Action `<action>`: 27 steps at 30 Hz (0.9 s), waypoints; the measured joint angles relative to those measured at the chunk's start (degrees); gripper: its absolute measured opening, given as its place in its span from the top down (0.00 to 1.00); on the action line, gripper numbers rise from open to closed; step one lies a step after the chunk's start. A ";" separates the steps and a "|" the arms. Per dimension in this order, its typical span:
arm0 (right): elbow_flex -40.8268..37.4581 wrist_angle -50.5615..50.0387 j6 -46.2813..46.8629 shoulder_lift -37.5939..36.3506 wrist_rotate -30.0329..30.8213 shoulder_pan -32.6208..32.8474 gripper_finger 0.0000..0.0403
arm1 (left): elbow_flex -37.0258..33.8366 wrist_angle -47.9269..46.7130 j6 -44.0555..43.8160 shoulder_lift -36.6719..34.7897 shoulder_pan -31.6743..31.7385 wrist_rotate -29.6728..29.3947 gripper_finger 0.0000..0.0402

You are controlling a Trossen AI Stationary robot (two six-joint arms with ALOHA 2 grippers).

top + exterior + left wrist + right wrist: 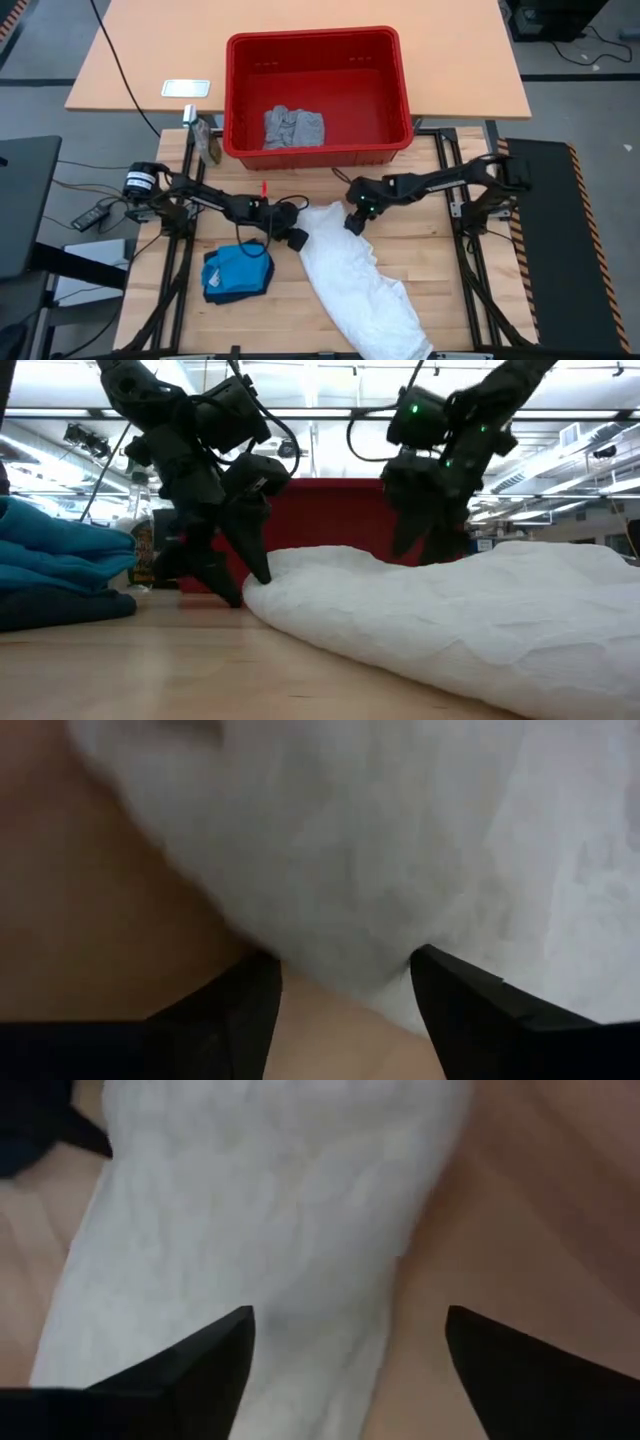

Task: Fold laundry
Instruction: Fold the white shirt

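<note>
white garment (358, 278) overhangs table (460, 280) edge.

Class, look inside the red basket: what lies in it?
Inside the red basket lies one crumpled light grey garment on its floor. Anything beneath that garment is covered.

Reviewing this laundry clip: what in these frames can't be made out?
- White garment: its near end is cut off by the high view's bottom edge.
- Grey garment in the red basket: bunched up, type unreadable; in the low view the basket's wall hides it.
- Blue garment: a dark layer beneath it shows in the low view; whether that is a separate piece is unclear.
- Left gripper and right gripper: open at the white cloth; contact unclear.
</note>
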 joint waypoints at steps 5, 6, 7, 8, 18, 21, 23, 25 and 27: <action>-0.83 8.67 -1.66 6.00 -2.53 -0.15 0.14 | 0.02 5.44 3.90 1.63 0.70 -2.85 0.43; -0.70 11.38 -1.70 7.15 -3.57 -0.15 0.15 | 0.02 7.07 4.14 2.74 0.68 -2.87 0.43; -0.67 13.41 -1.74 8.12 -4.27 -0.07 0.16 | 0.02 9.10 4.28 3.89 0.59 -2.77 0.43; -0.69 15.14 -1.70 8.84 -4.89 -0.05 0.17 | 0.06 10.93 4.40 5.28 0.59 -2.77 0.44; -0.65 18.97 1.85 12.01 -6.73 -0.26 0.75 | 0.11 19.75 9.42 10.93 0.74 -2.88 0.81; -0.83 18.05 1.66 11.11 -9.77 -1.07 0.93 | 0.07 19.99 9.60 10.00 1.65 -2.34 0.95; -0.96 16.83 1.99 9.52 -10.71 -1.45 0.93 | 0.02 19.39 10.89 8.78 2.13 -1.69 0.96; -1.00 15.11 2.03 6.60 -11.48 -1.85 0.92 | -0.14 18.49 12.75 6.78 2.58 -1.42 0.96; -0.97 13.39 1.81 2.47 -12.23 -2.19 0.92 | -0.16 18.15 14.76 2.93 2.76 -0.72 0.97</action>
